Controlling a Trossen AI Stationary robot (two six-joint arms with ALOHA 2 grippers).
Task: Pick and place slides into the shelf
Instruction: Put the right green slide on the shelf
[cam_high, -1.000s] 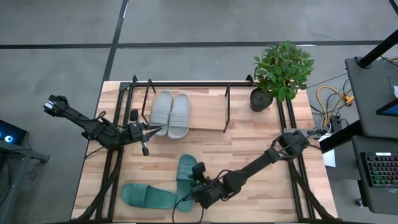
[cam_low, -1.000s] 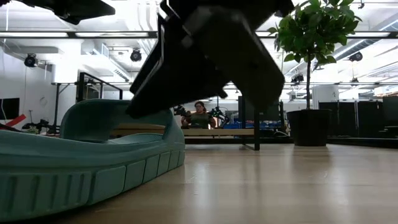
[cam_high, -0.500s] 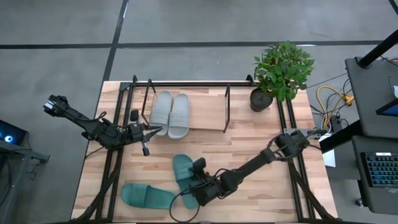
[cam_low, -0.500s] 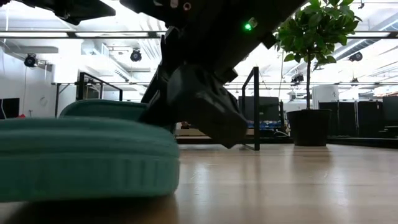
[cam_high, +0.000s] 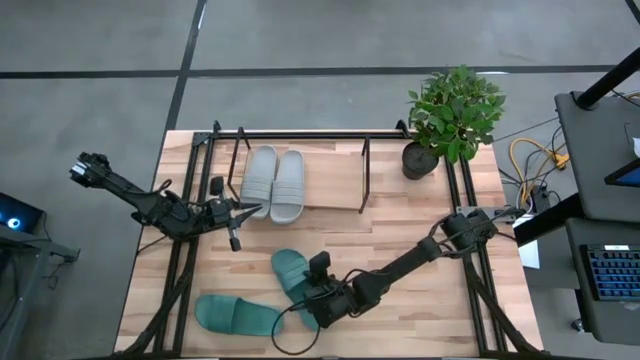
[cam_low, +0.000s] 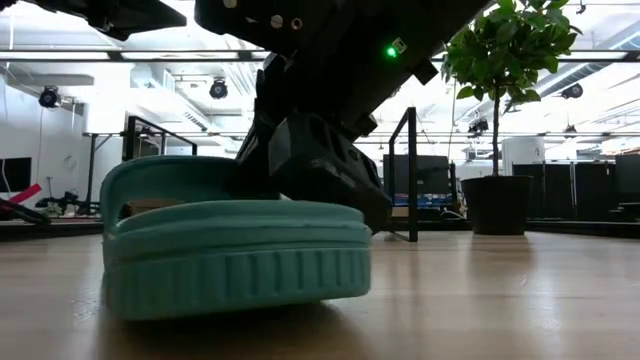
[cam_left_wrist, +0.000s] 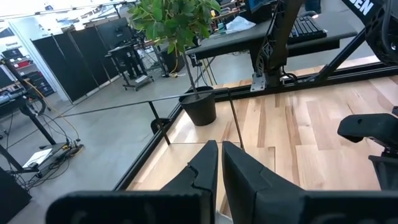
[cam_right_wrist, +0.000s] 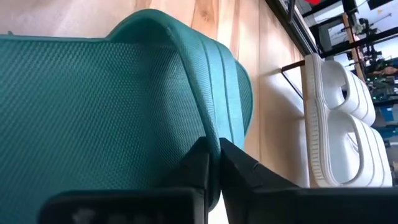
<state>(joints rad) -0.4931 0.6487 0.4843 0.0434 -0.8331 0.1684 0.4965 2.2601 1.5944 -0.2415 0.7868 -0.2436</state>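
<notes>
Green sandal (cam_high: 291, 272), swung round since a second ago, strap now clamped in right pincer (cam_high: 312, 297): pick-up step; next, lift toward shelf (cam_high: 330, 188) far ahead, beside grey pair (cam_high: 274, 183).

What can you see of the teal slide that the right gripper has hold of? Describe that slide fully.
The teal slide is dark green, rubbery looking, with a ribbed sole edge and a wide strap. It lies on the wooden tabletop, in front of the shelf. The right gripper is shut on its strap.
</notes>
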